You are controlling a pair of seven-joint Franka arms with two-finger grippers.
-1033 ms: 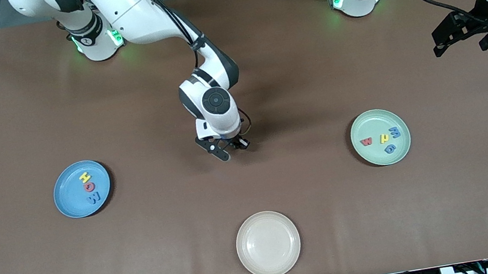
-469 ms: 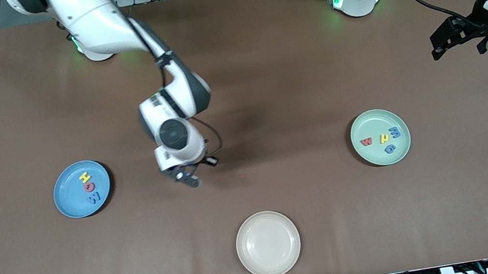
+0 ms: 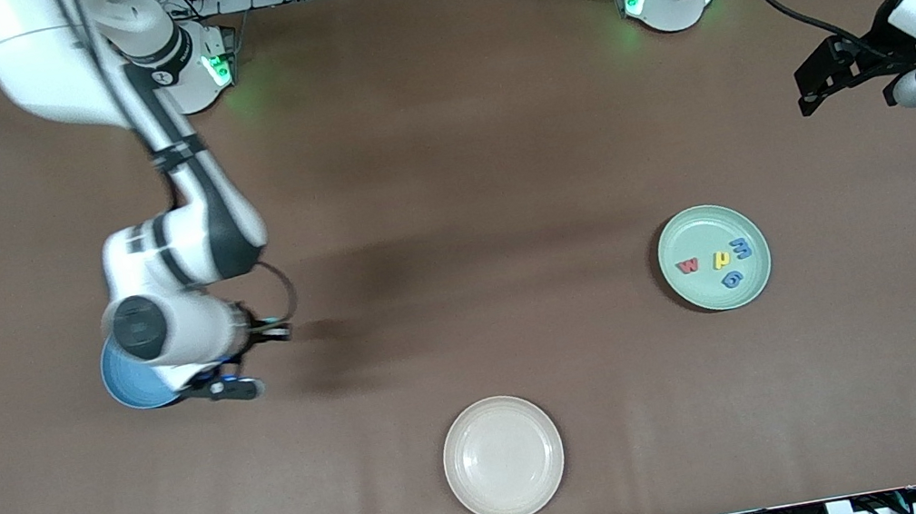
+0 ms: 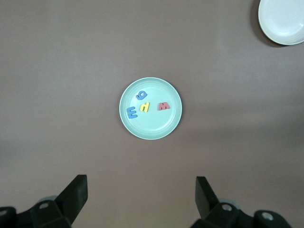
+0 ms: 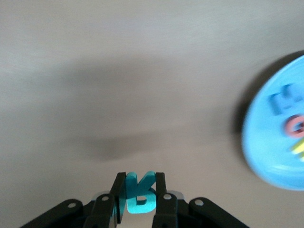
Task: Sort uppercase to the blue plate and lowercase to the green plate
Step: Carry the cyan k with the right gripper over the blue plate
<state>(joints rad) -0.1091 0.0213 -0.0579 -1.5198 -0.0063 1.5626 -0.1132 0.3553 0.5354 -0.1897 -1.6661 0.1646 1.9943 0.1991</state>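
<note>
My right gripper (image 3: 232, 388) is shut on the teal R-like letter (image 5: 140, 195) and holds it over the table just beside the blue plate (image 3: 125, 394), which the right arm mostly hides. The right wrist view shows the blue plate (image 5: 268, 156) with the blue, red and yellow uppercase letters (image 5: 295, 126) on it. The green plate (image 3: 703, 293) holds the red w (image 3: 687, 265), yellow letter (image 3: 721, 259), blue m (image 3: 740, 248) and blue g (image 3: 732, 280). My left gripper (image 3: 842, 73) is open and empty, and waits high at the left arm's end.
An empty beige plate (image 3: 495, 405) sits at the table edge nearest the front camera, midway between the two plates. It also shows in the left wrist view (image 4: 284, 28), as does the green plate (image 4: 152, 130).
My right gripper has swung from the middle of the table toward the right arm's end with the teal letter, and now covers most of the blue plate. The left arm has shifted slightly.
</note>
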